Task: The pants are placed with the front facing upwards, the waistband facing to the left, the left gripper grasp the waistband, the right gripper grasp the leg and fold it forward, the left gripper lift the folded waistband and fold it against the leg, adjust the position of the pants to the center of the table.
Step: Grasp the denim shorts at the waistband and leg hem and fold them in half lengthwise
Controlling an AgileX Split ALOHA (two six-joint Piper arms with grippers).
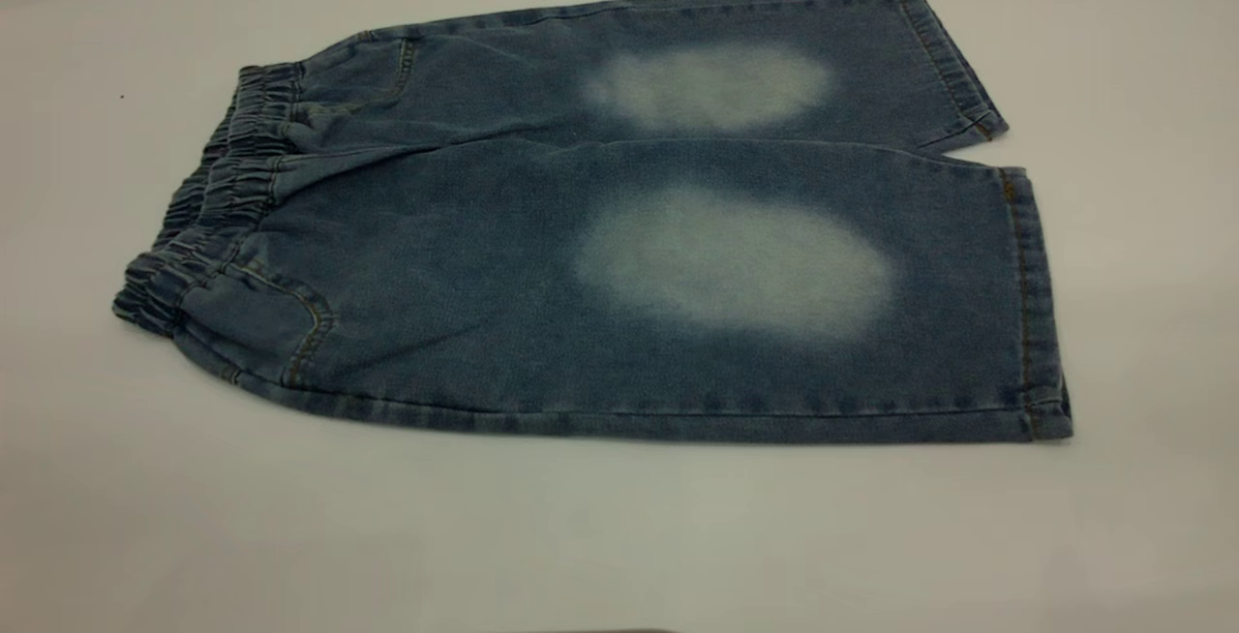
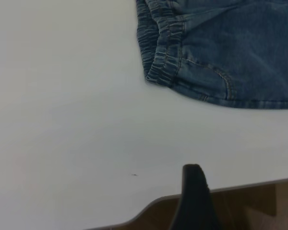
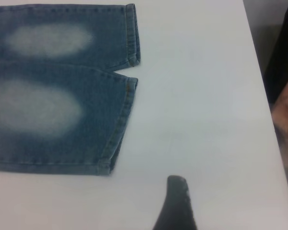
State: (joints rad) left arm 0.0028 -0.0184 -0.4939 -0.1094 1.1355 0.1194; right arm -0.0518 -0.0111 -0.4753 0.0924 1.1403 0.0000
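Blue denim pants (image 1: 503, 256) lie flat on the white table (image 1: 619, 536), with both pale oval patches facing up. The gathered waistband (image 1: 208, 202) points left and the leg hems (image 1: 1031, 304) point right. No gripper shows in the exterior view. In the left wrist view my left gripper (image 2: 228, 189) hovers near the table's edge, well short of the waistband (image 2: 158, 48). It is open, with one dark finger (image 2: 194, 191) showing. In the right wrist view my right gripper (image 3: 206, 196) is open over bare table, beyond the hem of the leg (image 3: 120, 124). One finger (image 3: 177, 201) shows.
The table's edge (image 2: 240, 187) runs close to the left gripper, with brown floor past it. In the right wrist view the table's side edge (image 3: 266, 96) has a dark object (image 3: 284, 52) and a pinkish shape, perhaps a hand (image 3: 287, 117), beyond it.
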